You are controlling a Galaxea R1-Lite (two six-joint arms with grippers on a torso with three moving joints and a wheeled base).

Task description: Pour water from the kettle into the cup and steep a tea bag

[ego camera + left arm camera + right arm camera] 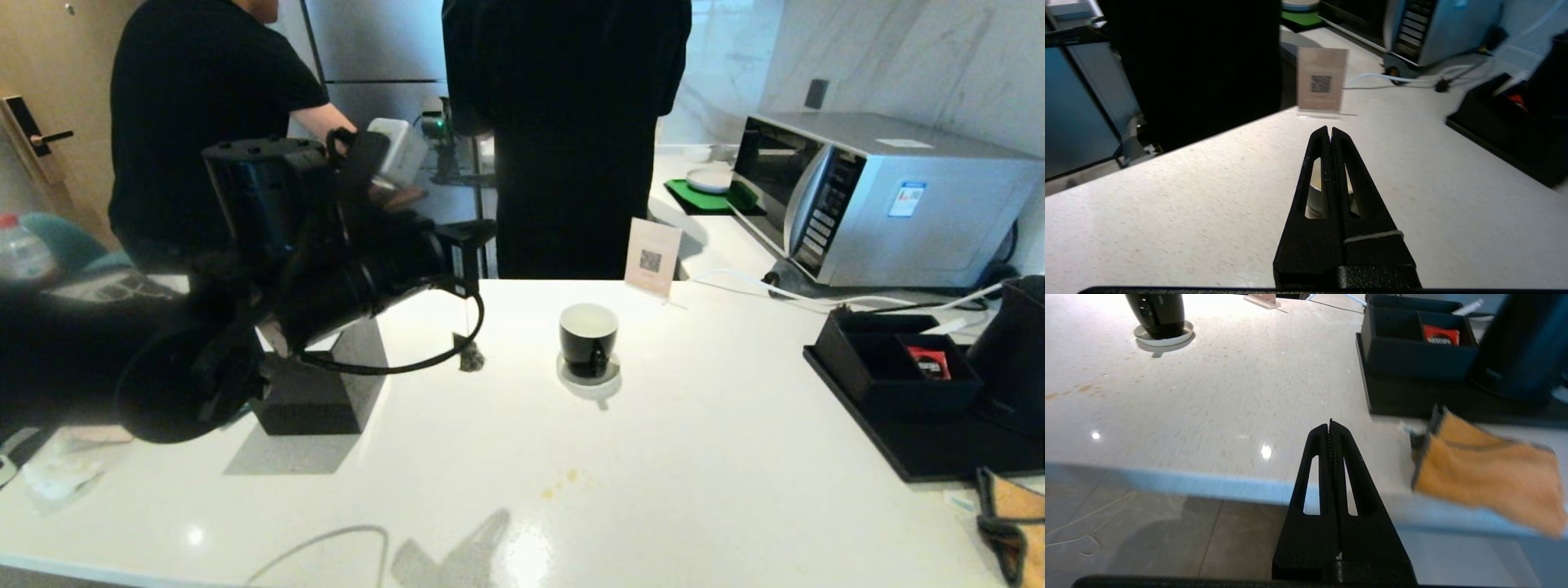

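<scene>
The cup (589,336), black outside and white inside, stands on its white saucer (589,376) mid-counter. My left gripper (469,282) hovers to the cup's left, shut on a thin string. The tea bag (471,357) dangles from that string just above the counter, about a hand's width left of the cup. In the left wrist view the shut gripper (1329,132) has the white string (1372,236) lying over one finger, and the cup (1315,198) shows only through the finger slots. The black kettle (1012,351) stands on the tray at the far right. My right gripper (1331,424) is shut and empty by the counter's near edge.
A black tissue box (318,392) sits under the left arm. A QR card (651,257) stands behind the cup. The black tray (922,449) carries an organiser holding a red packet (927,363). An orange cloth (1012,514) lies at the front right. A microwave (882,196) and two people are behind.
</scene>
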